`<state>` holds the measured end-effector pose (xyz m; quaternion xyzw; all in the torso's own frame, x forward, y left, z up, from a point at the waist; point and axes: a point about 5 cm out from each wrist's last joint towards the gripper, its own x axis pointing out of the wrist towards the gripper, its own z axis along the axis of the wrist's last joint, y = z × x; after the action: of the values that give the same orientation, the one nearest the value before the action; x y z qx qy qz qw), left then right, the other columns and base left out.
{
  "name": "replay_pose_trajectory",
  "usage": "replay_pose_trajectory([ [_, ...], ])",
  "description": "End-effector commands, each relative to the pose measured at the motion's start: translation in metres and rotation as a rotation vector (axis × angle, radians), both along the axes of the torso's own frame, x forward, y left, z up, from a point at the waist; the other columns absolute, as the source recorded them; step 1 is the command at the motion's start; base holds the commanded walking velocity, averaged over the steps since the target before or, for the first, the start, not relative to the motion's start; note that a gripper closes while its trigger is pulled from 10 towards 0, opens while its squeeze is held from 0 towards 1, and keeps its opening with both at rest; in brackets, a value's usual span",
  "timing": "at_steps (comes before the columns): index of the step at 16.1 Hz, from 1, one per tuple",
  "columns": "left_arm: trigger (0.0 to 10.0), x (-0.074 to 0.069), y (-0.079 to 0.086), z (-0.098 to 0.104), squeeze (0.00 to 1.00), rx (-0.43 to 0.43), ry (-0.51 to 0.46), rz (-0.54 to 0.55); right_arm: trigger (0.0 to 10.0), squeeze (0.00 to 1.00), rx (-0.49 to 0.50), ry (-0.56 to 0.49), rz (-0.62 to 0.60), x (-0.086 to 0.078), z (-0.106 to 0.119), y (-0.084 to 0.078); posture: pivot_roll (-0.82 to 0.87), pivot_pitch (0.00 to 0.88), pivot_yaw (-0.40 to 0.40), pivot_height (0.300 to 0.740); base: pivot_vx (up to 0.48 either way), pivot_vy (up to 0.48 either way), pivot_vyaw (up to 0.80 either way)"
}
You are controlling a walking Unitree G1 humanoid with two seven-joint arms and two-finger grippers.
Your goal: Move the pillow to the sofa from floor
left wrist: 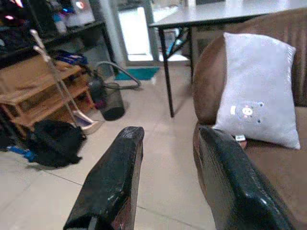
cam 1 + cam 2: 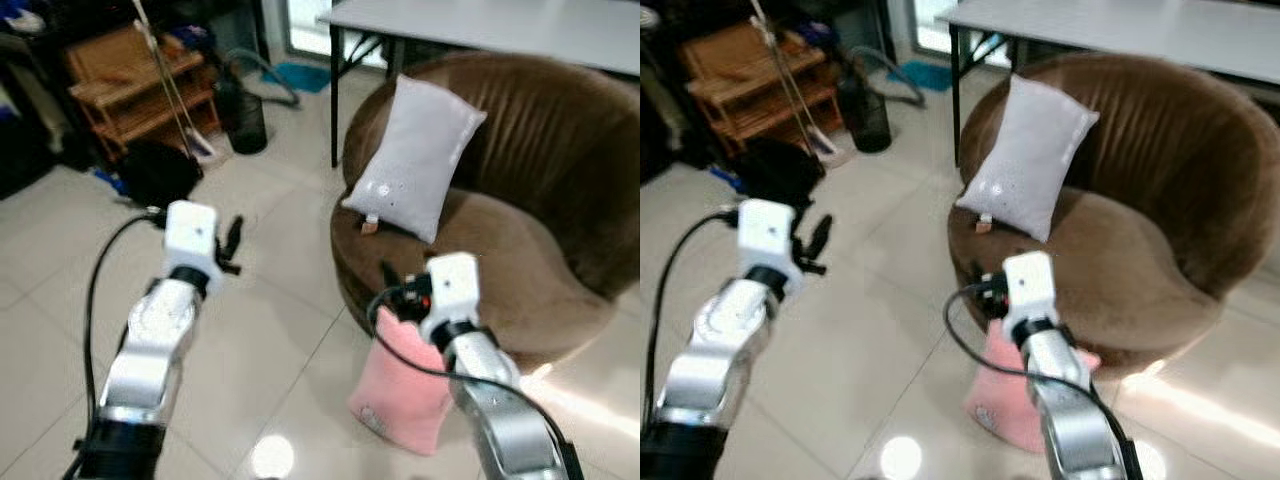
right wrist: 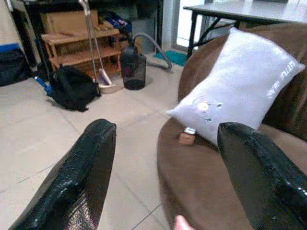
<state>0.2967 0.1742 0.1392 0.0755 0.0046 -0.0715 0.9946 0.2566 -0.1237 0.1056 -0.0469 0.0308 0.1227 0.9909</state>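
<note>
Both arms are up in front of the head camera. Left gripper (image 2: 232,245) hangs over bare floor (image 2: 270,330), jaws spread with a clear gap between the two black fingers (image 1: 112,184), nothing in them. Right gripper (image 2: 395,285) sits just above the pink pillow (image 2: 400,395), jaws wide apart and empty too; in the right wrist view a sliver of pink (image 3: 181,224) peeks in between and below the fingers.

That pink pillow stands on the floor, leaning against the front of the brown sofa (image 2: 520,270), directly under the right wrist, whose arm covers part of it. It is on the tiles, not on the seat. From the left gripper it lies well off to the robot's right.

Up on the sofa seat a white pillow (image 2: 415,160) leans tilted against the backrest, with a small brown block (image 3: 187,138) just at its lower corner. It is ahead of both grippers, apart from each.

Behind the sofa stands a grey counter (image 2: 500,25) on black legs. Off to the robot's left: a black bag (image 2: 155,175) on the floor, a dark bin (image 2: 245,120), a broom (image 2: 170,90) leaning at a wooden shelf (image 2: 130,85).
</note>
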Motion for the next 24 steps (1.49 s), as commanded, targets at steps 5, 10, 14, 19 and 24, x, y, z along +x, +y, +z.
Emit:
replay_pose_trajectory([
  [5, 10.0, -0.001, -0.004, -0.003, 0.0, -0.019, -0.014, 0.002, 10.0, 0.0, -0.017, -0.019, -0.039, 0.008, 0.003, -0.012, 0.0, 0.006, 0.081, 0.74, 0.0, -0.48, 0.0],
  [10, 10.0, -0.001, -0.003, 0.001, 0.0, -0.057, -0.071, 0.027, 10.0, 0.0, -0.016, -0.027, -0.041, 0.011, 0.004, -0.012, -0.01, 0.006, 0.068, 0.74, 0.0, -0.074, 0.0],
  [14, 10.0, -0.001, -0.006, 0.007, 0.0, -0.078, -0.122, -0.011, 10.0, 0.0, -0.006, -0.029, -0.068, 0.011, 0.005, -0.016, -0.02, 0.008, 0.063, 0.74, 0.0, 0.0, 0.0],
  [19, 10.0, -0.001, -0.006, 0.004, 0.0, -0.084, -0.12, -0.029, 10.0, 0.0, -0.02, -0.043, -0.087, 0.012, 0.007, -0.016, -0.02, 0.006, 0.061, 0.74, 0.361, 0.0, 0.32],
  [24, 10.0, -0.002, -0.009, 0.002, 0.0, -0.084, -0.117, -0.044, 10.0, 0.0, -0.001, -0.055, -0.118, 0.012, 0.008, -0.021, -0.03, 0.0, 0.057, 0.74, 0.414, 0.0, 0.0],
])
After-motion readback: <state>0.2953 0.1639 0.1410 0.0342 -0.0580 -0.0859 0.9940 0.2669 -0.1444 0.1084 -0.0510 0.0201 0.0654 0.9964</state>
